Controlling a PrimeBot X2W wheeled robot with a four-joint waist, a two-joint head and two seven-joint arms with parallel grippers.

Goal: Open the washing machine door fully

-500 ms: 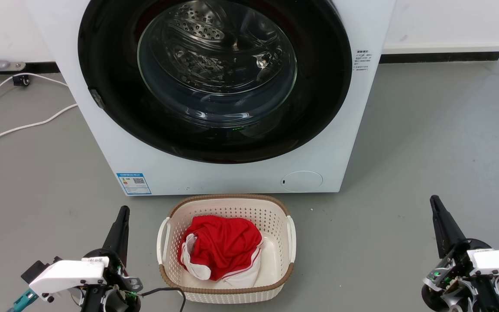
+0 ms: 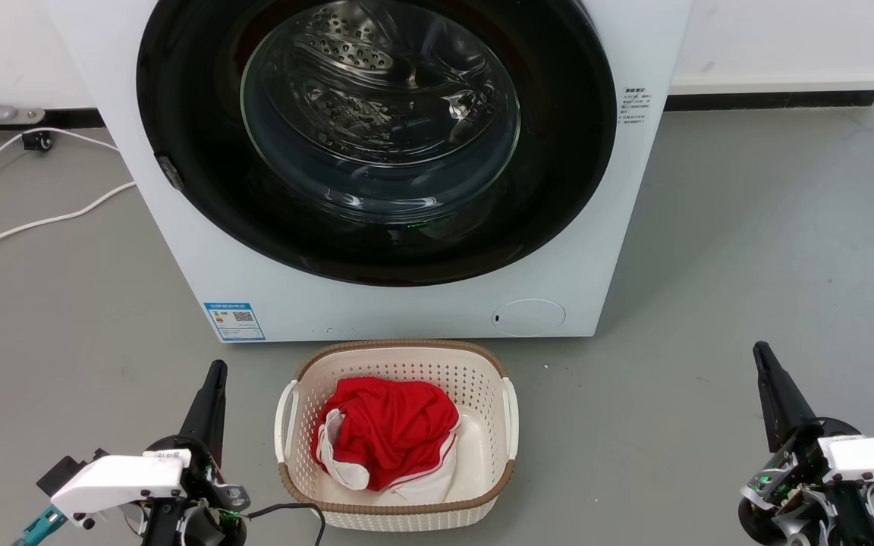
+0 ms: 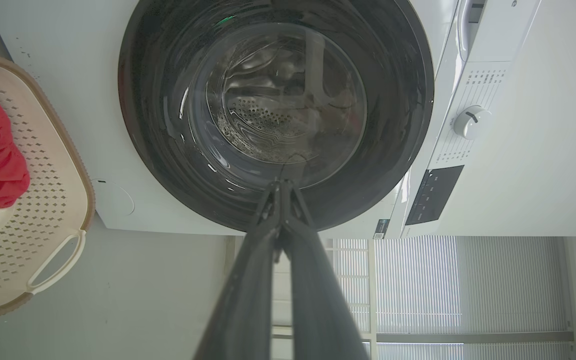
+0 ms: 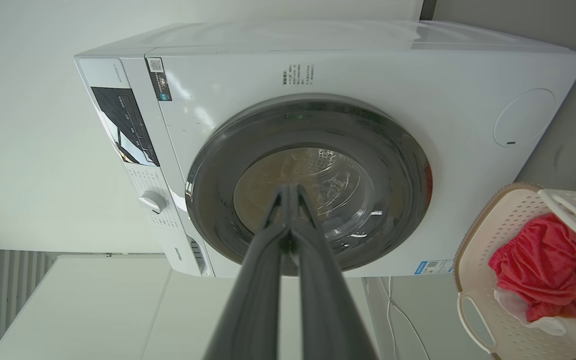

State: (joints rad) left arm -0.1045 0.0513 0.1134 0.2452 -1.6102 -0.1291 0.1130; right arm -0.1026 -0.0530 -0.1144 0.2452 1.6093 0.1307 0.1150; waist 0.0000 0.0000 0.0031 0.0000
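As both arms wait: nothing has moved since a moment ago, so the job has not begun.
Door: big round shiny black washing machine door (image 2: 376, 136) with a clear glass middle, shut flat on the white machine (image 2: 376, 315).
Grippers: left gripper (image 2: 216, 371) and right gripper (image 2: 760, 353), fingers pressed together, empty, well away from the door.
In the way: cream plastic basket (image 2: 399, 346) of red cloth (image 2: 391, 432), just below the door.
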